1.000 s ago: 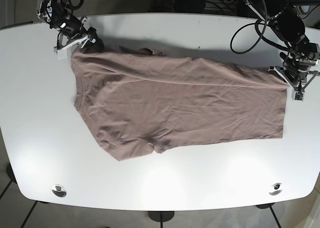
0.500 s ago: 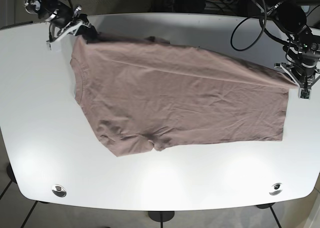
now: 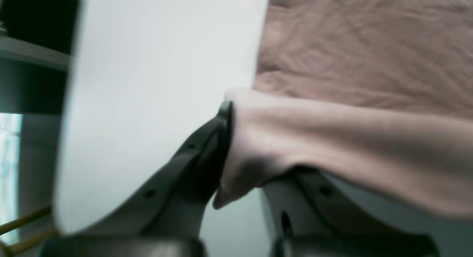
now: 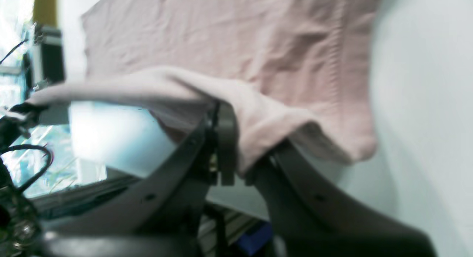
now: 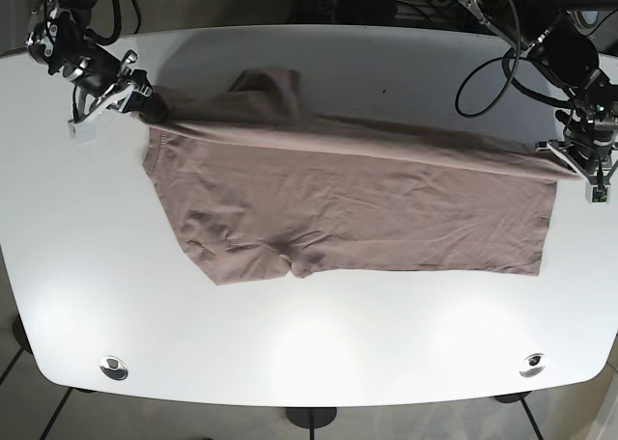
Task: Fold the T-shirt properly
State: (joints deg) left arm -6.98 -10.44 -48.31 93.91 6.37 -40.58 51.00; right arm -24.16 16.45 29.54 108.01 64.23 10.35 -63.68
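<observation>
Mauve fabric pinched tight in both tools: left tool [image 5: 582,166] clamps T-shirt [image 5: 357,204] corner, right tool [image 5: 135,97] clamps other. One shirt, two tools, white tabletop [image 5: 309,343].

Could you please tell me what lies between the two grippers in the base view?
The raised far edge of the brown cotton T-shirt spans from the right gripper to the left gripper, each shut on it.

T-shirt [image 5: 357,208] spread mid-table [image 5: 319,363], my right gripper [image 5: 135,100] and left gripper [image 5: 576,160] at opposite ends, its far edge seemingly lifted
</observation>
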